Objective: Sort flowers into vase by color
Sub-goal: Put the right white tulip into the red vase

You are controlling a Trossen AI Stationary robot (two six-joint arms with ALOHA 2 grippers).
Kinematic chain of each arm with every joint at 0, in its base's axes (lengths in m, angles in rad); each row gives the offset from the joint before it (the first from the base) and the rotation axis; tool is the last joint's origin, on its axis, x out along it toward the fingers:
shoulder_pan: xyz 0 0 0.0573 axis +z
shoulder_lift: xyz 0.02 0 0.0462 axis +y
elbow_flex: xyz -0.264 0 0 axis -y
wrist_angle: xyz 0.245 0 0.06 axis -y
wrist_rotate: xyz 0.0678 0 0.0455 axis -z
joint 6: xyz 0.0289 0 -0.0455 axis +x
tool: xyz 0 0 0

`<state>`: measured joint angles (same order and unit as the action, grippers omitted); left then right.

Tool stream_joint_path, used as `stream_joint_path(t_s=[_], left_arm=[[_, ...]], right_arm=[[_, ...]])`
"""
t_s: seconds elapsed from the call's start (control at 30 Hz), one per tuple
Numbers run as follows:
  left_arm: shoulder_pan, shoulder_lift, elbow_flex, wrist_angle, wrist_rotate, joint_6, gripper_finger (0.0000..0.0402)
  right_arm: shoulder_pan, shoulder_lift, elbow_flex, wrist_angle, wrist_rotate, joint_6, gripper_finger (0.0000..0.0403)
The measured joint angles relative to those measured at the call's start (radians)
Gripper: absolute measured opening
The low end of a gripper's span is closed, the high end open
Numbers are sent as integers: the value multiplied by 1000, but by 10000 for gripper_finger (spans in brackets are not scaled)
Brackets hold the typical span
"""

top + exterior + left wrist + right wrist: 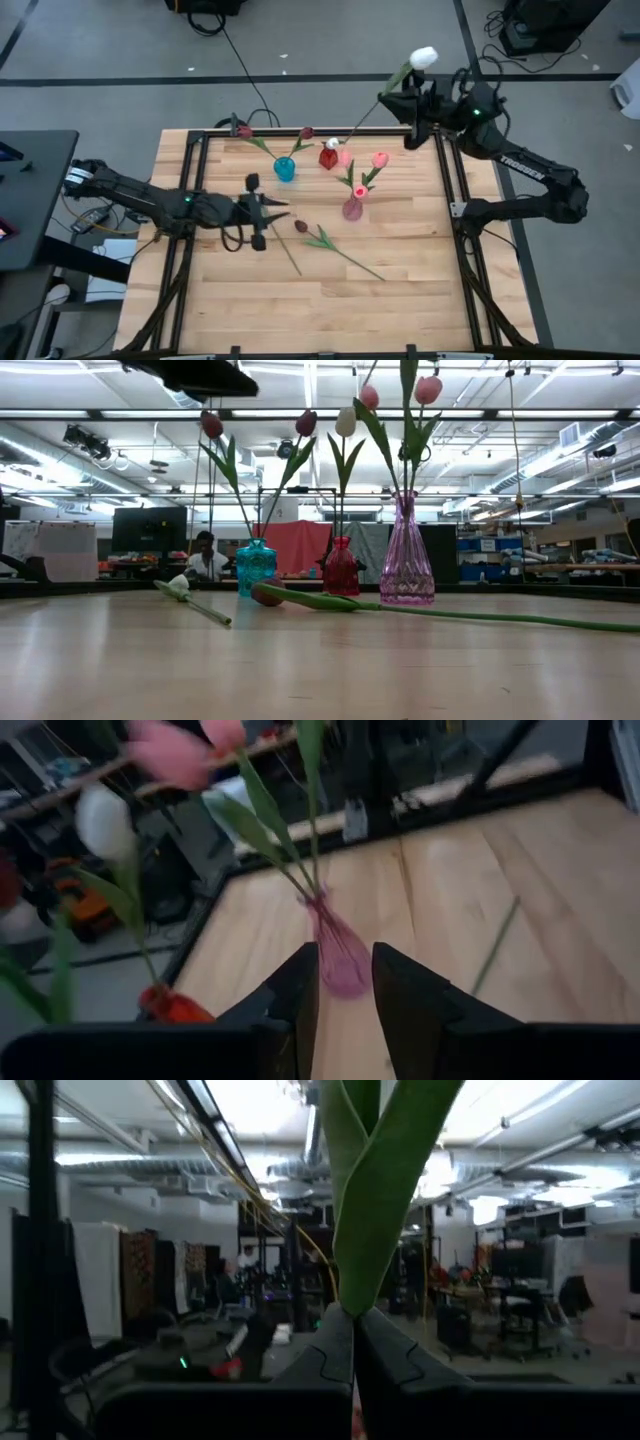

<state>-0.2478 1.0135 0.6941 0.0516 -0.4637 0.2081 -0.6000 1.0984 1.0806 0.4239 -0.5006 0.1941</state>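
A: White tulip (424,57) is up in the air past the far right corner of the table (400,300), head pointing away beyond the far edge, stem slanting back down toward the red vase (328,157).

B: And the right gripper (392,100) has it. From its wrist camera the fingers are pinched tight together on the green stem and leaf (372,1200).

A: Below it, the red vase holds one white tulip, the pink vase (352,208) three pink ones, the blue vase (285,168) two dark maroon heads leaning left and right.

B: One maroon tulip (335,246) lies flat on the wood, head left, stem running right and nearer. A white tulip (283,245) lies just left of it.

A: Left gripper (280,210) hangs well above the table at mid-left, fingers a narrow gap apart, holding nothing, aimed at the pink vase.
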Motion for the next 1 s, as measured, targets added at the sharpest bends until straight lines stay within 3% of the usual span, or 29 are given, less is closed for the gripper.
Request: stream_joint_path(t_s=[0.2,0.5,0.77,1.0], left_arm=[[0,-100,1,-76,0,-6,100],[-2,-125,0,-100,0,2,99],[-1,-154,-95,-40,-72,27,99],[-1,-217,-137,-46,-92,-1,99]], right_arm=[[-51,50,73,15,-53,35,9],[-89,161,125,-56,-95,-23,9],[-207,325,125,-34,-128,-5,9],[-217,479,124,-2,-150,-4,9]])
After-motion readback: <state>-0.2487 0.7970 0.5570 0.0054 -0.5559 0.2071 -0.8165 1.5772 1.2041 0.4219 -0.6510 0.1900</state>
